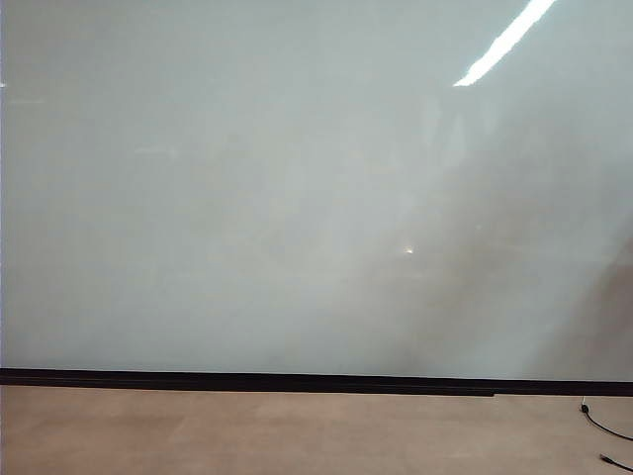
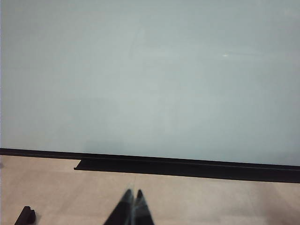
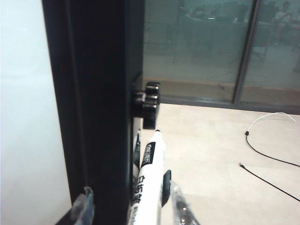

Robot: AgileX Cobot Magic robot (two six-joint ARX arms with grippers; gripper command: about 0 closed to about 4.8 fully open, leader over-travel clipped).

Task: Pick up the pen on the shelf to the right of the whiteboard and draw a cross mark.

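the right hand (image 3: 129, 206) sits at the whiteboard's (image 1: 247, 198) black side frame (image 3: 93, 93), its clear fingers (image 3: 83, 206) spread either side of the pen (image 3: 150, 183); whether they grip it cannot be told. the pen stands along the frame, just below a black knob (image 3: 146, 101). the left hand (image 2: 132, 206) faces the board from low down, fingertips pressed together, empty.
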